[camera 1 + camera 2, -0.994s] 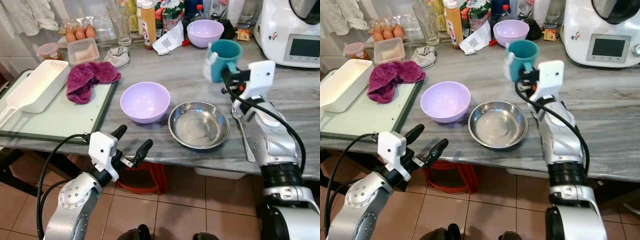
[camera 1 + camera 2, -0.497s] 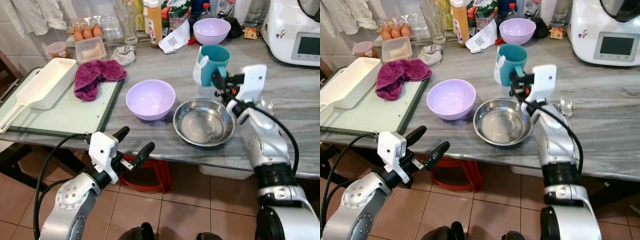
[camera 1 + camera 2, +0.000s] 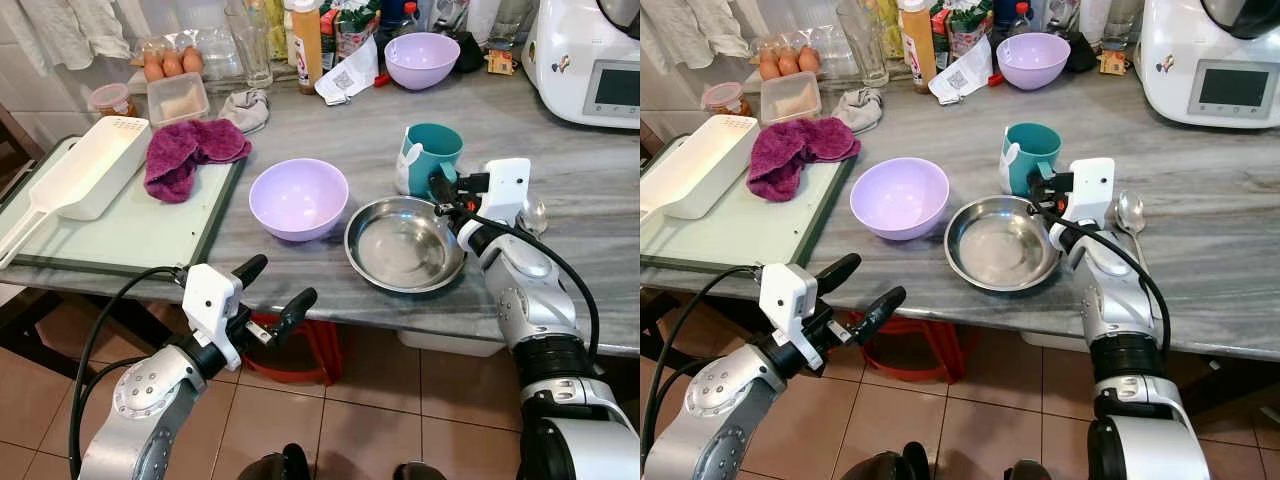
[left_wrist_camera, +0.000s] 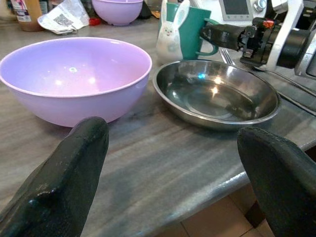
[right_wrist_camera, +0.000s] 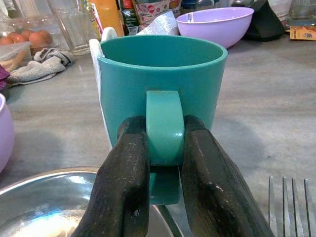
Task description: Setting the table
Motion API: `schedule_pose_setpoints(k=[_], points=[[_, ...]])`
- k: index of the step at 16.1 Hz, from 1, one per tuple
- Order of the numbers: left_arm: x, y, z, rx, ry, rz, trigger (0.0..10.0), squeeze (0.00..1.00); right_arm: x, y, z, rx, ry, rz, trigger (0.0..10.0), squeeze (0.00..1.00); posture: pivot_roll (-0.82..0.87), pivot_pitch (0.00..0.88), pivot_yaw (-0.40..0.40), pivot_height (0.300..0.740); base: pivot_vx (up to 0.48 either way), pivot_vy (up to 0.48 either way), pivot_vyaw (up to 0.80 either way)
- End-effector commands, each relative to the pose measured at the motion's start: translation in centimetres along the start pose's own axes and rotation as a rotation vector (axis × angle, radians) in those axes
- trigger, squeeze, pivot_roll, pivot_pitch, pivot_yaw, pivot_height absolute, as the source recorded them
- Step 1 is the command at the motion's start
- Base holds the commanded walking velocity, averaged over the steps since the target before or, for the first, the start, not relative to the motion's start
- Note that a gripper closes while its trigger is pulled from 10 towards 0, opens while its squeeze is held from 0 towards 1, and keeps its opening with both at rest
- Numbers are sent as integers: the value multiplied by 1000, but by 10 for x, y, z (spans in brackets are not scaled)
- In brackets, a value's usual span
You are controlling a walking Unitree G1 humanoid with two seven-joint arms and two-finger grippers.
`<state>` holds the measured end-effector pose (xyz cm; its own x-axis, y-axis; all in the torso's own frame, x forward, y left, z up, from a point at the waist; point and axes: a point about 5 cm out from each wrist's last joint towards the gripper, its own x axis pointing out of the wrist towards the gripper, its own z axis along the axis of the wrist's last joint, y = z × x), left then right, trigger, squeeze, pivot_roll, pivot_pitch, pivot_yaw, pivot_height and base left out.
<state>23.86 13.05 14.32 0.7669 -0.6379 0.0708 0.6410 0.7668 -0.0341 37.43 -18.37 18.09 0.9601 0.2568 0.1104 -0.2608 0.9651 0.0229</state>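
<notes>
Fingers of your right gripper [image 5: 165,163] pinch the handle of the teal mug [image 3: 1030,155], which stands upright just behind the steel bowl [image 3: 1002,243]; your left gripper [image 3: 855,290] is held open above the table's front edge.

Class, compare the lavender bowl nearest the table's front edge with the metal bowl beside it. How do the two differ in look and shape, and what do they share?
The lavender bowl is matte and pale purple; the metal bowl is shiny, silver and mirrors the light. The lavender bowl is deep with steep walls; the metal bowl is shallow and broad. The metal bowl lies next to the teal mug held by the right gripper; the lavender bowl stands farther from it. Both are round, upright and empty.
</notes>
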Motion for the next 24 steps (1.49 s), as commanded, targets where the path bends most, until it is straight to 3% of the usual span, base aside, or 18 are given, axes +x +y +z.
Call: schedule_pose_setpoints(k=[1,2,3,12,14,17,21,24], points=[[-2,0,2,8,9,-10,10000,0,4,4,2,2,-11,24,10000,0,-131,197,116,740,0,0,0],[-2,0,1,8,11,-10,10000,0,5,4,2,4,-9,29,10000,12,-129,196,117,740,0,0,0],[-2,0,0,7,12,-8,10000,0,5,4,1,-7,-8,33,10000,973,-128,195,116,740,0,0,0],[-4,4,-6,5,28,3,10000,0,7,-2,5,-98,-21,41,10000,1000,-123,185,121,740,0,0,0],[-4,4,-7,6,32,3,10000,0,5,-5,13,-143,-62,18,10000,1000,-124,187,127,740,0,0,0],[-4,6,-5,19,21,20,10000,0,2,-6,25,-139,-121,5,10000,1000,-121,183,128,740,0,0,0],[0,24,7,79,-52,174,10000,0,-12,5,39,-196,-224,4,10000,1000,-129,167,125,740,0,0,0],[4,27,12,78,-78,180,10000,0,-27,18,40,-216,-256,-6,10000,1000,-141,155,124,740,0,0,0]])
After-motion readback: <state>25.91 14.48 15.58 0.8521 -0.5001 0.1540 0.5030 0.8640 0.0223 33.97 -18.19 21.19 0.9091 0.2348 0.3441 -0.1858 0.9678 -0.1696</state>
